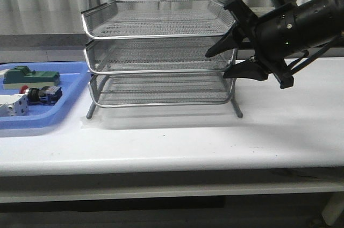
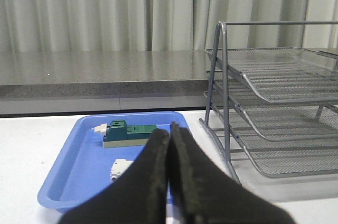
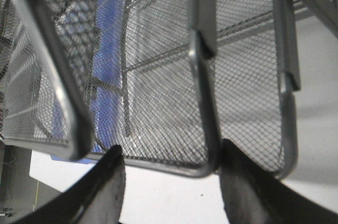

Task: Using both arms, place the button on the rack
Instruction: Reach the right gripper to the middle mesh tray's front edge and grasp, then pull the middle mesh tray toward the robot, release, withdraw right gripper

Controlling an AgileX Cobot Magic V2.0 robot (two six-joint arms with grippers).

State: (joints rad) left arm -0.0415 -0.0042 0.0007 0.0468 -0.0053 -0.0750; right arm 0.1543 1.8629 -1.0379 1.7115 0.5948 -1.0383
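The small push-button with a red mushroom cap, black body and blue rear block [image 1: 40,93] lies in the flat blue plastic tray [image 1: 70,107] at the left end of the white table [image 1: 215,136], between a green block part [image 1: 32,77] behind it and a white boxy part [image 1: 12,105] in front. The button is well apart from both arms.

The three-tier silver wire-mesh rack [image 1: 161,50] stands on the table just right of the tray.

The right arm's black tool [image 1: 220,62] reaches in from the right at the rack's right end, its fingers partly open, one above and one below the rim of the middle tier; the right wrist view shows mesh and rim wire between the two fingers [image 3: 105,182], though whether they touch the wire is hard to judge.

The left arm's black tool [image 2: 170,145] is pressed together with nothing between the fingers, held level and high, short of the blue tray.
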